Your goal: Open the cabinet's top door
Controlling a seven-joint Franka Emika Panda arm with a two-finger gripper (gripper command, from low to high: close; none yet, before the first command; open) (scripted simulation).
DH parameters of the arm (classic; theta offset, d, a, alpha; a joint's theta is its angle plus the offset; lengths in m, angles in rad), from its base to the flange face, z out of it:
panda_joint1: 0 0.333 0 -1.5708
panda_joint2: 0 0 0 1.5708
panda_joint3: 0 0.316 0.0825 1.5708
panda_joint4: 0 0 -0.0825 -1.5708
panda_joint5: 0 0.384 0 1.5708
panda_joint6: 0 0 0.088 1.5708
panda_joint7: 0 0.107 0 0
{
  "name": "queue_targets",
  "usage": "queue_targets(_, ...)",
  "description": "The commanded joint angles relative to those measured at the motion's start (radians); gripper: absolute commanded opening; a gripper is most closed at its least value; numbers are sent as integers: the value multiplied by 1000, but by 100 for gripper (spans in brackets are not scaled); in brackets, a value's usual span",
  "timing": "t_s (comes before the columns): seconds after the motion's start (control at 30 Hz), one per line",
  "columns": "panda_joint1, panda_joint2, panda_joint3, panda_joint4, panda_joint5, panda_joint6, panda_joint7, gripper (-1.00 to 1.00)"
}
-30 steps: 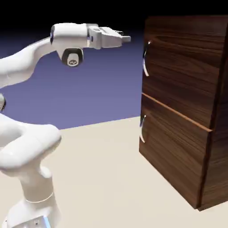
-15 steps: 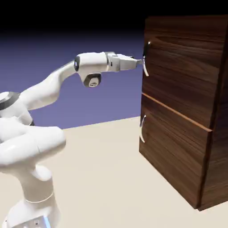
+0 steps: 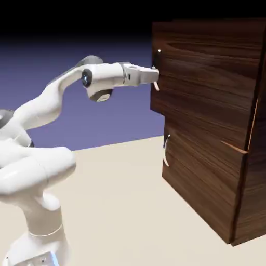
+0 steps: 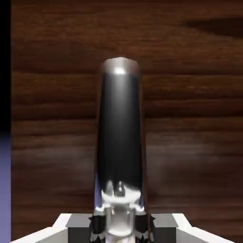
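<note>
In the exterior view, the white arm (image 3: 40, 111) rises from a base (image 3: 47, 239) at seven o'clock; the little marks on the base's panel (image 3: 41, 261) are too small to read. The arm reaches over to the gripper (image 3: 156, 76), which is near twelve o'clock from the picture's middle and meets the top door's silver handle (image 3: 157, 87). Just below, toward six o'clock from that grip, is the lower silver handle (image 3: 165, 151). Next comes the top door (image 3: 208, 67), ajar, its handle edge jutting toward nine o'clock past the lower door (image 3: 200, 166). Part of the light orange seam (image 3: 234, 147) shows at four o'clock, and a thin bright line (image 3: 253, 124) runs up the top door's far edge, on the cabinet (image 3: 254, 195).

In the hand view, a strip of backdrop (image 4: 4, 185) lines the nine o'clock side. Then, low down, comes one grey finger tip (image 4: 80, 228), the shiny handle, and the other finger tip (image 4: 163, 228). The fingers are closed in on the handle, pinching it between them at six o'clock; from there it stretches toward twelve o'clock, with the top door's dark grain behind.
</note>
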Motion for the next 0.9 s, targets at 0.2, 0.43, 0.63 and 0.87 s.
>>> queue_targets(0.2,189,-22,-183,-253,-53,-233,-154,-100)
queue_targets(0.43,281,-30,-437,-413,-224,-445,-260,-100)
queue_targets(0.63,294,-7,-654,-471,-395,-587,-330,-100)
queue_targets(0.87,283,70,-908,-482,-610,-739,-414,-100)
